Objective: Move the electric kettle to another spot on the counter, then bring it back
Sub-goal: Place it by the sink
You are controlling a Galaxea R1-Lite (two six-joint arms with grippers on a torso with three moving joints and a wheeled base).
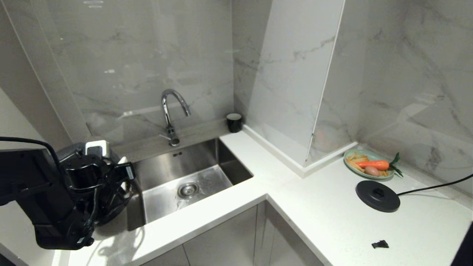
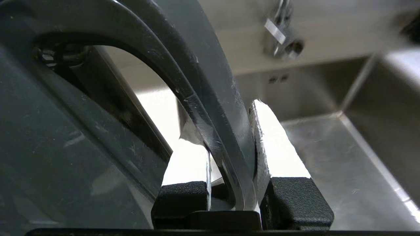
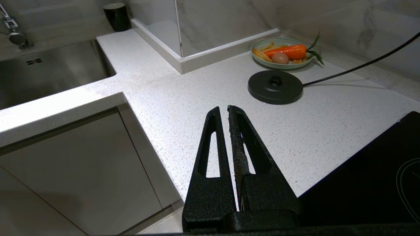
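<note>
At the far left of the head view, the left gripper [image 1: 123, 171] has its fingers [image 2: 279, 144] clamped narrow on the loop handle of the electric kettle [image 1: 79, 153]. The left wrist view shows the two white pads pressing that handle from either side, with the glossy black body just beside them. The kettle sits over the left strip of the surface [image 1: 207, 218], right next to the sink [image 1: 184, 177], and is mostly hidden behind the arm; whether its bottom is resting or lifted I cannot tell.

By my reading, the first half is done or nearly so: the kettle is well apart from its round black base [image 1: 377, 195], which lies bare on the right-hand run. What remains is the setting down and the release.

Room on the left is tight, since the sink's open basin and the faucet [image 1: 173, 111] border that strip, and the front edge is near. Past the corner the surface opens out. A small black cup [image 1: 234, 122] stands by the wall, a plate of carrot and egg [image 1: 369, 164] sits just behind the base, the base's cord [image 1: 432, 186] trails right, and a small dark scrap [image 1: 380, 244] lies near the front edge.

The right gripper [image 3: 223, 109] hangs above the right run, fingers nearly together and empty.
</note>
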